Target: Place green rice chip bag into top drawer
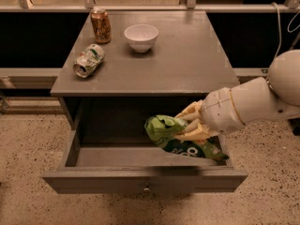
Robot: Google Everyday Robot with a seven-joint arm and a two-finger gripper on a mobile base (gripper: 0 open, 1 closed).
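Note:
The green rice chip bag (pixel 165 131), wrinkly bright green foil with white markings, hangs inside the open top drawer (pixel 140 182), over its right half and still well above the drawer floor. My gripper (pixel 187 125) reaches in from the right on a white arm and is shut on the bag, its cream fingers (pixel 193 135) pinching the bag's right side. The drawer is pulled out wide, and its small round knob (pixel 147 189) shows on the front panel.
On the grey tabletop (pixel 187 60) stand a brown soda can (pixel 101 25) and a white bowl (pixel 141 36); a dented green-and-white can (pixel 88 60) lies on its side at the left. Speckled floor surrounds the cabinet. A cable hangs at the far right.

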